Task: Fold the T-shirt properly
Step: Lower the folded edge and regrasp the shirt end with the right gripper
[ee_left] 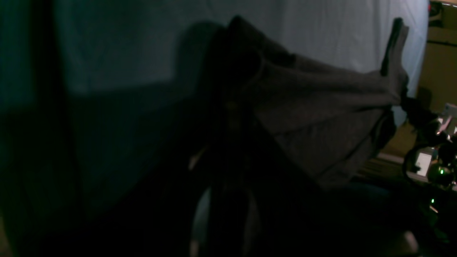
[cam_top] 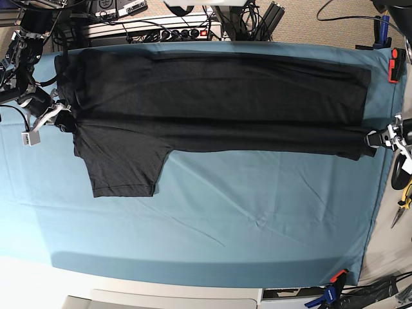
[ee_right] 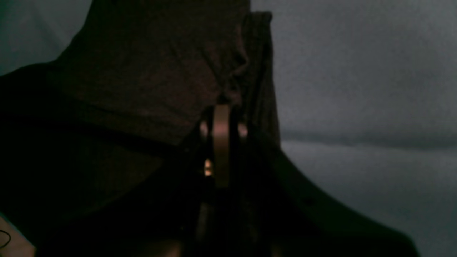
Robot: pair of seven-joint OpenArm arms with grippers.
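The black T-shirt (cam_top: 212, 103) lies stretched sideways across the far half of the teal table cloth (cam_top: 257, 219), plain side showing. One short sleeve (cam_top: 125, 170) points toward the near edge. My right gripper (cam_top: 62, 121) is shut on the shirt's left end, and the right wrist view shows its fingers (ee_right: 221, 117) pinching dark cloth (ee_right: 150, 71). My left gripper (cam_top: 373, 138) is shut on the shirt's right end. In the left wrist view the T-shirt (ee_left: 321, 107) runs taut away from the camera toward the other arm; my own fingers there are lost in darkness.
A power strip and cables (cam_top: 167, 29) crowd the far edge. An orange clamp (cam_top: 393, 64) holds the cloth at the far right, and a second clamp (cam_top: 335, 283) holds it at the near right corner. Hand tools (cam_top: 404, 193) lie off the table's right side.
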